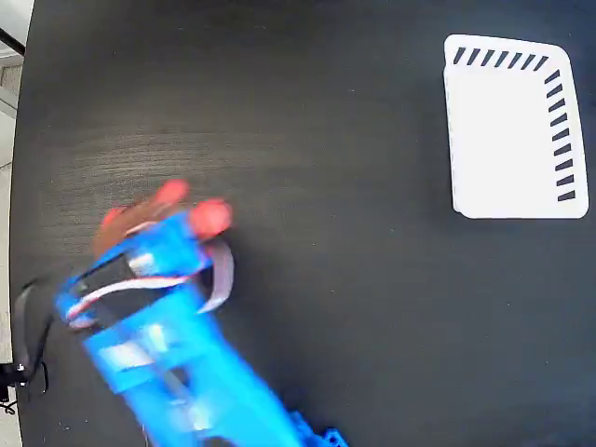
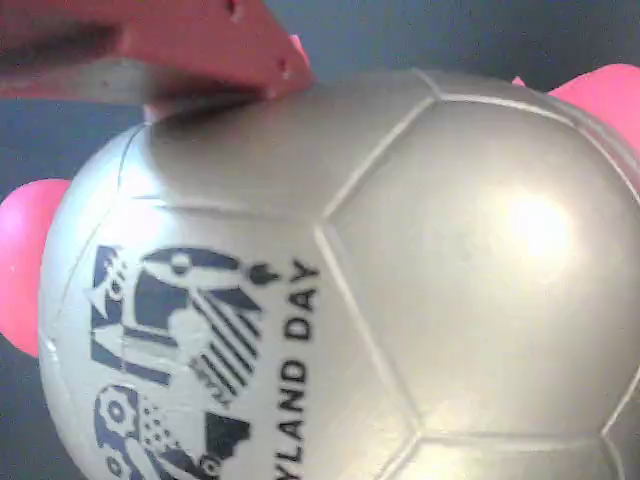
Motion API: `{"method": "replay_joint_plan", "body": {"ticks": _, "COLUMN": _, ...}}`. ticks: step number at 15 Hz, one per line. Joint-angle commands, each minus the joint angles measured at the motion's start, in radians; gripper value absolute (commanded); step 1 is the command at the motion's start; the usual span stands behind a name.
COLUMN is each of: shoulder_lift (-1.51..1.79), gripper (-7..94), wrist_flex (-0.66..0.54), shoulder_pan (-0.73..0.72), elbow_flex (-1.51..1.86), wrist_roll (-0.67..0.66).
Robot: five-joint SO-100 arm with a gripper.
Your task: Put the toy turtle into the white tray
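In the fixed view, the blue plastic arm [image 1: 172, 349] reaches up from the bottom edge over the left half of the black wood-grain table [image 1: 326, 279], blurred by motion. Beneath its front end lies the small squishy toy turtle [image 1: 149, 219] — only its red-pink flippers and head peek out, at the arm's upper-left tip and at its right, with a sliver of beige shell between them. The gripper [image 1: 154, 237] sits right over the turtle, but the blur and the arm's own body hide the fingers, so I cannot tell whether they are spread or clamped.

The wrist view is nearly filled by the glossy beige-gold domed shell [image 2: 400, 300], marked with raised hexagon seams and a small dark printed emblem with lettering at the lower left. Pink flippers show at the left edge and the top right corner. 1 red-pink finger [image 2: 180, 50] crosses the top left, its edge touching the shell's upper side; no other finger shows.

The flat white rectangular tray [image 1: 507, 140] with dark slanted slots along its top and right edges lies at the table's upper right — well apart from turtle and arm.
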Motion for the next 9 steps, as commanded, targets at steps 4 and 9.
{"method": "replay_joint_plan", "body": {"ticks": 4, "shoulder_lift": 0.066, "gripper": 0, "wrist_flex": 0.107, "shoulder_pan": 0.353, "elbow_flex": -0.304, "wrist_roll": -0.026}}
{"method": "replay_joint_plan", "body": {"ticks": 9, "shoulder_lift": -0.084, "gripper": 0, "wrist_flex": 0.147, "shoulder_pan": 0.658, "elbow_flex": -0.571, "wrist_roll": 0.014}}
